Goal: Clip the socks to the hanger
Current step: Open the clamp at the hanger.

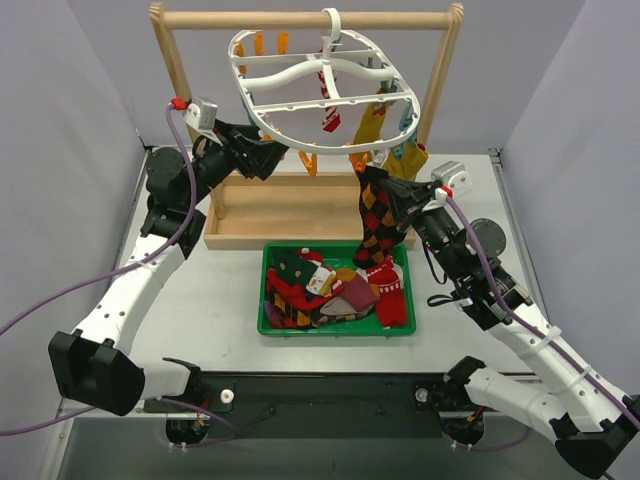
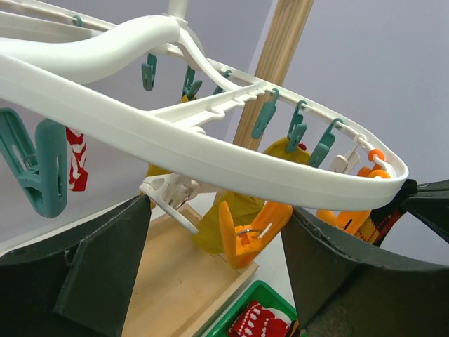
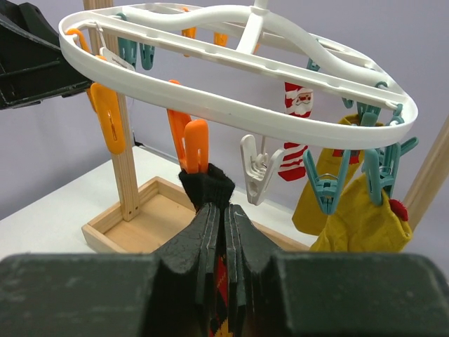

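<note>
Fabric, soft and limp: the dark sock with orange-red diamonds (image 3: 205, 184) is pinched tight in the right gripper (image 3: 224, 210) just below its top end (likely the best hold). That end meets an orange plastic clip (image 3: 196, 144) under the white oval plastic hanger (image 3: 280, 119). Beyond, the left gripper (image 2: 217, 246) gapes below the rim.

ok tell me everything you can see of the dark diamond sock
A dark knitted sock with orange-red and yellow diamonds, hanging long and roughly upright under the hanger's near rim. The right pincer is shut on it just below its black cuff, and an orange clip meets the cuff's top, seemingly biting it. Its lower end drops to the green bin; contact with the pile there is unclear.
</note>
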